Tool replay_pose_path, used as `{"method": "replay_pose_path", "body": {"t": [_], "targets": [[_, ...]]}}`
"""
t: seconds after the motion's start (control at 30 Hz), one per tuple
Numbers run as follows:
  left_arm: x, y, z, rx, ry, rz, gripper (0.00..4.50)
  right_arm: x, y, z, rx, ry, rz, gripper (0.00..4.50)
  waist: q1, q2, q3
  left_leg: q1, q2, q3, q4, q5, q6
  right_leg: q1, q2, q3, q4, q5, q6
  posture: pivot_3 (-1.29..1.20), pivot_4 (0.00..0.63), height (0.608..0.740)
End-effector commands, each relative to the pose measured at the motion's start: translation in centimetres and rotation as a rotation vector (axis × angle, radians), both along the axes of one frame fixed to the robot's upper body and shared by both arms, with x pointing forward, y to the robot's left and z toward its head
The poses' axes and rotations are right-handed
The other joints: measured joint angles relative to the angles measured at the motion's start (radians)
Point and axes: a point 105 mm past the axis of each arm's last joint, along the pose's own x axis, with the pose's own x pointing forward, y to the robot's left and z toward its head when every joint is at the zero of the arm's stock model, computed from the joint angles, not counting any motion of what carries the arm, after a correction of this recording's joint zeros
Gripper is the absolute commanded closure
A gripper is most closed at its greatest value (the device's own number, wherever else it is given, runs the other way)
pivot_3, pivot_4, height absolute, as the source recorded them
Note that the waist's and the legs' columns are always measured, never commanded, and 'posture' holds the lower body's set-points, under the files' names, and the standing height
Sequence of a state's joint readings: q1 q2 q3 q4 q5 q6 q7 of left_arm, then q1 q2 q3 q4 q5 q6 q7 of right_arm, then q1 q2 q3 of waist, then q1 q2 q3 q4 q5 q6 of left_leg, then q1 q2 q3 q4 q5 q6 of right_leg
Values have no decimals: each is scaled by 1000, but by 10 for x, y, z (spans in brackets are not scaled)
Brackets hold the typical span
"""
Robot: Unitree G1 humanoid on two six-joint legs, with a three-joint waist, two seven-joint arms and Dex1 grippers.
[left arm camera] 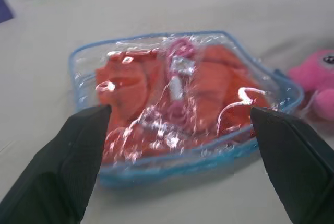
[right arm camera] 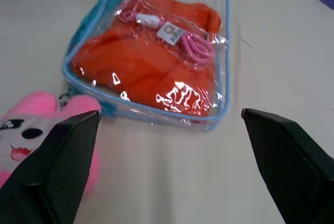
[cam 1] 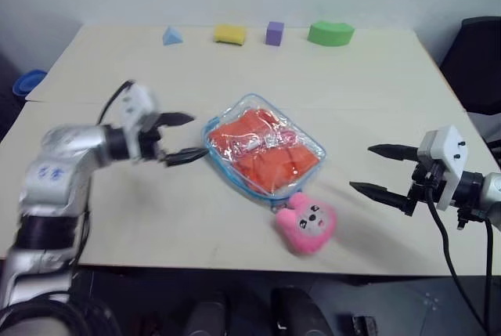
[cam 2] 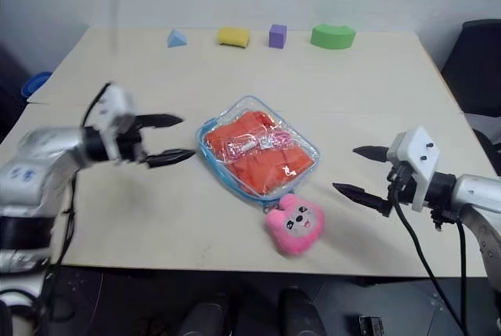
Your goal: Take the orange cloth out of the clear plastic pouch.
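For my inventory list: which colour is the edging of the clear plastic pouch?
Light blue, running all around the clear plastic pouch; it shows best in the right wrist view.

We count one clear plastic pouch (cam 1: 264, 145) with one orange cloth (cam 1: 270, 160) inside, one pink plush bunny (cam 1: 307, 225), and four foam shapes along the far edge: one blue (cam 1: 172, 36), one yellow (cam 1: 229, 34), one purple (cam 1: 275, 33), one green (cam 1: 330, 34).
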State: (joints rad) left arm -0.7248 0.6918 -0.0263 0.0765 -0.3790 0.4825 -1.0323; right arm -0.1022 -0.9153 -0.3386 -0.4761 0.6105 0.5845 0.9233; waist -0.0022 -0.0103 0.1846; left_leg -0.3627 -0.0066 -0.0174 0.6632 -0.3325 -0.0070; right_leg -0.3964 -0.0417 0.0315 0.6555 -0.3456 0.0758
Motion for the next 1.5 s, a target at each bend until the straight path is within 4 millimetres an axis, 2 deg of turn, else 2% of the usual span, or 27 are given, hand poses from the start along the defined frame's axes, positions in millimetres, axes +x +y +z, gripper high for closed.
{"method": "replay_pose_path", "body": {"t": [0.03, 0.17, 0.33, 0.47, 0.77, 0.8, 0.87, 0.97, 1.07, 1.1, 1.13, 1.2, 1.27, 1.33, 1.43, 1.5], "targets": [[24, -25, -12, 89, 9, -33, 23, -7, 19, 7, 16, -44, 20, 0, -1, 0, 0, 0, 0, 1, 1, 0, 0, 0, 0, 1, 0, 0, 0, 0, 150, 740], [53, -49, -35, 191, 27, 0, 23, -8, 30, 9, 45, -72, 12, 0, 1, -1, 0, -6, 0, 1, 3, 1, -2, -6, 1, 1, 1, 0, 0, 0, 150, 740], [72, -69, -52, 245, 13, 35, 23, -9, 33, 10, 65, -98, -22, 0, 4, -4, 2, -14, -1, 2, 6, 3, -3, -15, 1, 2, 5, 0, 1, 0, 150, 740], [78, -76, -60, 240, 14, 48, 827, -10, 32, 10, 62, -103, -37, 0, 8, -5, 2, -14, -1, 2, 8, 3, -3, -15, 1, 2, 6, 1, 1, 0, 150, 740], [71, -72, -65, 228, 20, 2, 3528, -5, 32, 9, 39, -98, -4, 0, 7, -5, 2, -14, -1, 2, 9, 3, -3, -15, 1, 2, 7, 1, 1, 0, 150, 740], [70, -71, -64, 222, 16, 3, 3745, -4, 34, 9, 40, -97, 7, 0, 6, -5, 2, -14, -1, 2, 9, 3, -3, -15, 1, 2, 8, 1, 1, 0, 150, 740], [69, -66, -57, 179, 16, 26, 3752, -3, 38, 9, 41, -93, 36, 0, 4, -5, 2, -14, -1, 2, 10, 3, -3, -15, 1, 2, 8, 1, 1, 0, 150, 740], [72, -36, -31, 11, 28, 183, 3752, -2, 50, 11, 49, -81, 119, 0, -3, -6, 2, -14, 0, 2, 10, 3, -3, -15, 1, 3, 9, 1, 1, 0, 150, 740], [71, 16, -18, -100, 28, 411, 3752, 0, 59, 12, 59, -69, 177, 0, -12, -6, 2, -14, 0, 1, 9, 3, -3, -17, 2, 4, 11, 1, 1, 0, 150, 740], [69, 40, -19, -129, 32, 505, 3752, 2, 62, 11, 63, -62, 194, 0, -14, -6, 2, -14, 1, 1, 9, 3, -4, -17, 2, 3, 11, 1, 1, 0, 150, 740], [67, 56, -19, -147, 36, 566, 3752, 3, 64, 11, 65, -58, 205, 0, -17, -6, 2, -14, 1, 1, 9, 3, -4, -17, 2, 3, 11, 1, 1, 0, 150, 740], [55, 108, -23, -185, 43, 763, 3752, 6, 67, 7, 65, -47, 225, 0, -19, -6, 2, -14, 1, 1, 9, 3, -4, -17, 1, 3, 11, 1, 1, 0, 150, 740], [34, 163, -31, -179, 36, 968, 3752, 10, 70, 4, 64, -37, 241, 0, -25, -6, 2, -14, 1, 0, 9, 3, -4, -17, 1, 3, 10, 1, 1, 0, 150, 740], [15, 196, -38, -165, 33, 1101, 3752, 12, 72, 2, 63, -35, 258, 0, -25, -7, 2, -14, 1, 0, 9, 3, -4, -17, 1, 3, 9, 1, 1, 0, 150, 740], [-10, 227, -51, -166, 50, 1226, 3752, 16, 75, 4, 69, -34, 286, 0, -14, -8, 2, -14, 0, 0, 9, 3, -4, -16, -1, 2, 8, 1, 1, 0, 150, 740], [-22, 237, -61, -153, 64, 1273, 3752, 19, 77, 6, 69, -36, 308, 0, -1, -8, 2, -14, 0, 0, 10, 3, -3, -15, -2, 2, 7, 1, 1, 0, 150, 740]]}}
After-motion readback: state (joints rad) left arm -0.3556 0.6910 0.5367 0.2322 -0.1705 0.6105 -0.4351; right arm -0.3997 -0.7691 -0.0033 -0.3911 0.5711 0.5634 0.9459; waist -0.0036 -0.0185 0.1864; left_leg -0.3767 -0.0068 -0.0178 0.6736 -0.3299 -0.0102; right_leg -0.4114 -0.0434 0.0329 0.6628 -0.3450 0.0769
